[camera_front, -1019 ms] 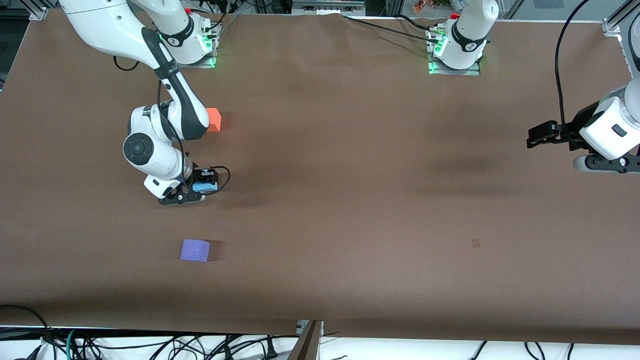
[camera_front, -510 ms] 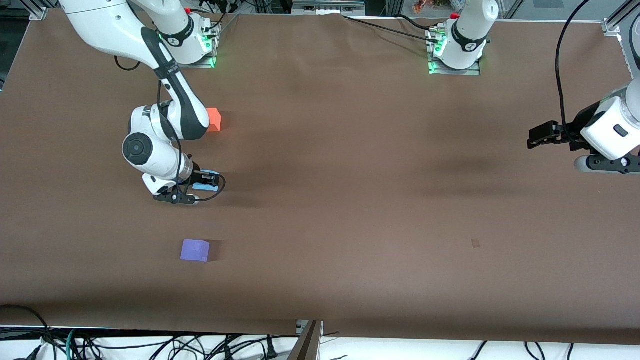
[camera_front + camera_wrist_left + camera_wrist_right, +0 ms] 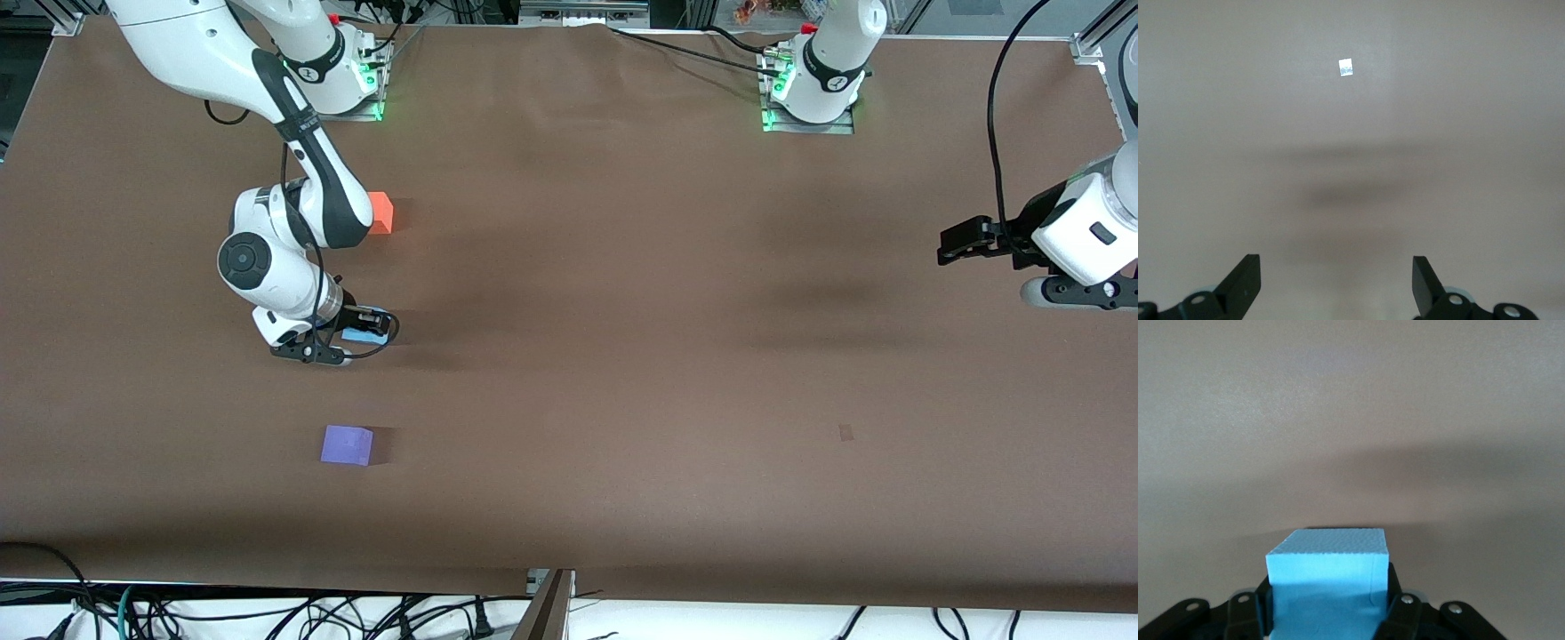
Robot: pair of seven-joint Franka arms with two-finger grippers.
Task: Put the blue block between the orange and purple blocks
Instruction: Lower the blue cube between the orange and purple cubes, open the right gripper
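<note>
The blue block (image 3: 364, 334) is clamped in the right pincer (image 3: 356, 331) and held low over the worktop (image 3: 622, 311), between the orange block (image 3: 380, 212) and the purple block (image 3: 347, 444), presumably for release. The left pincer (image 3: 956, 240) waits wide open and empty, well apart.

One blue block (image 3: 364, 335), one orange block (image 3: 380, 212), one purple block (image 3: 347, 444), two arms

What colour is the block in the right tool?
Light sky blue, plain; clearest in the right wrist view.
</note>
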